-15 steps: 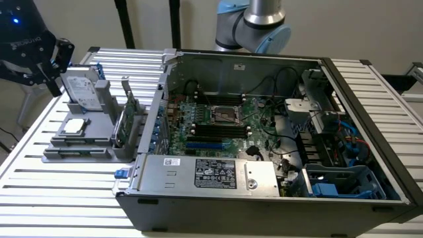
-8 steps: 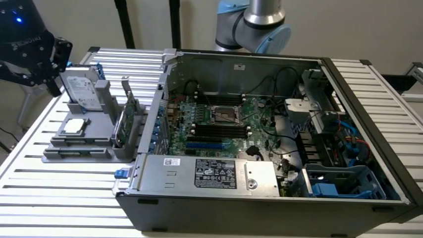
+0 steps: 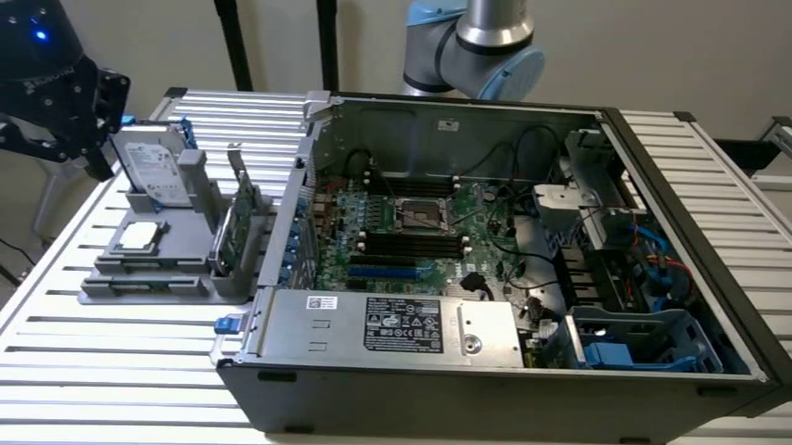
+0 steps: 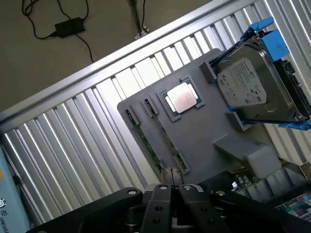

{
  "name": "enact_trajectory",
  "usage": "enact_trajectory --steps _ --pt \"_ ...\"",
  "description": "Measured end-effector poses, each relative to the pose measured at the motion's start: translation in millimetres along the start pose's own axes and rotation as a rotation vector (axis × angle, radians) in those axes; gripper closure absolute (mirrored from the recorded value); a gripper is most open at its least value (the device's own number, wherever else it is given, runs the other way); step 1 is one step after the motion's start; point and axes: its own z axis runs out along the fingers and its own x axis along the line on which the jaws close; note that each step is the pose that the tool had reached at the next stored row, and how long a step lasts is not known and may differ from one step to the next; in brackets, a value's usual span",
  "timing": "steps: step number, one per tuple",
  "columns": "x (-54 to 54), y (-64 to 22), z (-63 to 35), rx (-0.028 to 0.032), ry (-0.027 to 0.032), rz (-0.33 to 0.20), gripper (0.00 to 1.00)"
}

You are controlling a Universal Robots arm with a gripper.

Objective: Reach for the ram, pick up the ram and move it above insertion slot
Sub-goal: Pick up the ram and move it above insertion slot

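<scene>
Not much done yet tbh. The ram point(image 4: 146, 141) sits on edge in its slot at the near end of the grey holder point(image 4: 204, 141), left of the open PC case point(image 3: 495, 389), untouched. The gripper point(image 4: 175, 190) hovers over that holder close to the stick, jaws nearly together with a slim gap, gripping nothing. The pickup and the carry over to the motherboard's black slots point(image 3: 409, 243) are both left.
</scene>
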Motion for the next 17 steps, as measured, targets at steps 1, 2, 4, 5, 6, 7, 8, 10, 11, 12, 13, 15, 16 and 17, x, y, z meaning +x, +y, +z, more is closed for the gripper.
enact_trajectory --steps 1,2,4,5,6,7,8,10,11,12,13,15,16,17 --pt "0.0 0.0 0.0 0.0 0.0007 -0.018 0.89" --pt "0.0 0.0 0.1 -0.0001 0.0015 -0.036 0.89" --pt "0.0 0.0 0.3 -0.0002 0.0029 -0.072 0.89" --pt "0.0 0.0 0.5 -0.0002 0.0036 -0.089 0.89" --pt "0.0 0.0 0.8 -0.0003 0.0046 -0.109 0.89" --pt "0.0 -0.1 1.1 -0.0001 0.0054 -0.127 0.89" --pt "0.0 -0.1 1.5 0.0008 0.0057 -0.145 0.89" --pt "0.0 0.0 2.1 0.0036 0.006 -0.181 0.89" --pt "0.0 -0.1 2.2 0.0061 0.0054 -0.198 0.89" --pt "0.0 -0.1 2.2 0.008 0.0048 -0.212 0.89" --pt "0.0 -0.1 2.3 0.0097 0.0046 -0.226 0.89" --pt "0.0 -0.1 2.3 0.0117 0.0047 -0.258 0.89" --pt "0.0 -0.1 2.3 0.0125 0.0048 -0.276 0.89" --pt "0.0 -0.1 2.3 0.013 0.0052 -0.294 0.89"
